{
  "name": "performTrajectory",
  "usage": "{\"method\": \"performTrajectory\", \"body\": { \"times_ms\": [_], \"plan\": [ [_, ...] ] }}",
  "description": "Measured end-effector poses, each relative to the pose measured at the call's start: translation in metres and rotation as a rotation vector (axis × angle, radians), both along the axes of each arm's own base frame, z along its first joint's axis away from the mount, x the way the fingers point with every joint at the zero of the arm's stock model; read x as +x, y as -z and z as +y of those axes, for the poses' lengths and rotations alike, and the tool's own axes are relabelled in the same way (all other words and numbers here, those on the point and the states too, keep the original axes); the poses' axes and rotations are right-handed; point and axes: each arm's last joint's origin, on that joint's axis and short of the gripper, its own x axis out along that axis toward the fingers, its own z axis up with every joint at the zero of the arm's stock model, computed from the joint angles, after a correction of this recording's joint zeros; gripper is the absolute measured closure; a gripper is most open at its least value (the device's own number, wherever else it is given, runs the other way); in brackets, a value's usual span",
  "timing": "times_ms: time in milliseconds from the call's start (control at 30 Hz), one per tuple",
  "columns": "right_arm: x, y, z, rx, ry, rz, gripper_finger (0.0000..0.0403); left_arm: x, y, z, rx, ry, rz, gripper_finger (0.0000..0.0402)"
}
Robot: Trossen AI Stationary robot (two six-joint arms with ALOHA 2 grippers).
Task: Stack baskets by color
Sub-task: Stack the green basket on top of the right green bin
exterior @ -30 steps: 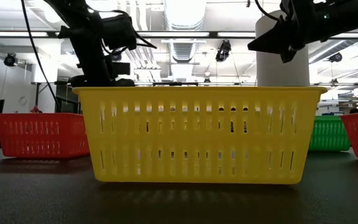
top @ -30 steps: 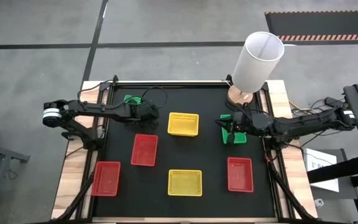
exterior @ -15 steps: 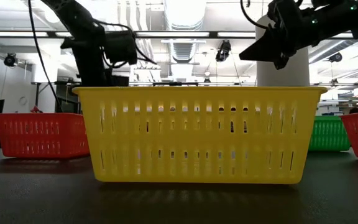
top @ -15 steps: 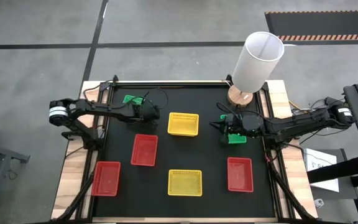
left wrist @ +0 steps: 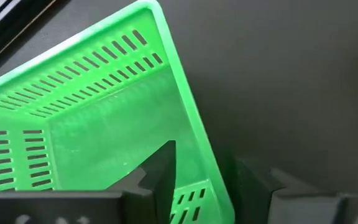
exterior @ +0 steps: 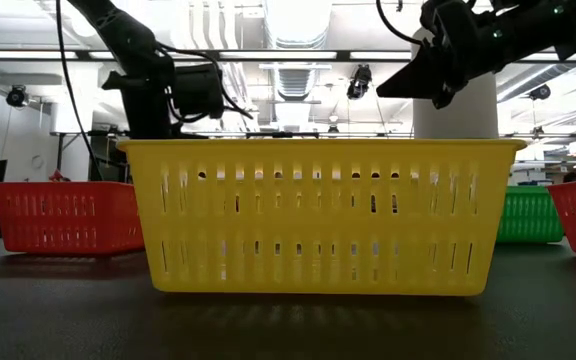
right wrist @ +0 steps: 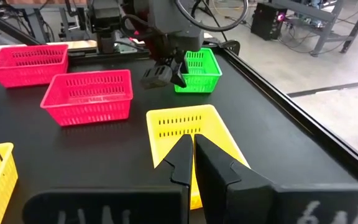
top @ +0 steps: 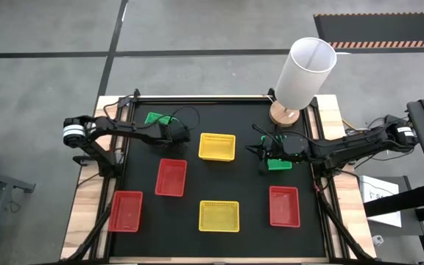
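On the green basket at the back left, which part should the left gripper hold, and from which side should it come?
Grip the short end wall of the green basket from above: it sits upright and open, and the thin mesh wall suits a pinch. The left gripper already straddles that rim, one finger inside and one outside.

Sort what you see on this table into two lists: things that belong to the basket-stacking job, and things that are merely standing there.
Belongs to the job:
green baskets
yellow baskets
red baskets

Merely standing there:
white cylinder
its wooden base
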Motion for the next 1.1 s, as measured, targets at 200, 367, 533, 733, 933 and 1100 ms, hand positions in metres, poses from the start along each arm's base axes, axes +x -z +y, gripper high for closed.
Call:
{"method": "performTrajectory", "body": {
  "times_ms": [200, 367, 533, 733, 933, 1100],
  "plan": [
    [0.000, 0.000, 0.000, -0.008, -0.005, 0.005, 0.0394, 0.001, 0.000, 0.000, 0.003, 0.000, -0.006, 0.0361],
    [0.000, 0.001, 0.000, -0.019, -0.009, 0.008, 0.0394, 0.000, -0.002, 0.000, 0.060, 0.015, 0.023, 0.0397],
    [0.003, -0.007, 0.001, -0.044, -0.023, 0.000, 0.0385, 0.003, -0.014, -0.011, 0.163, 0.126, 0.066, 0.0401],
    [0.010, -0.028, 0.002, -0.072, -0.035, 0.032, 0.0322, 0.004, -0.048, -0.031, 0.257, 0.285, 0.029, 0.0401],
    [0.019, -0.049, 0.003, -0.109, -0.049, 0.071, 0.0257, 0.007, -0.094, -0.057, 0.294, 0.455, -0.159, 0.0401],
    [0.038, -0.057, 0.004, -0.160, -0.067, 0.090, 0.0228, 0.018, -0.111, -0.076, 0.380, 0.573, -0.265, 0.0401]
  ]
}}
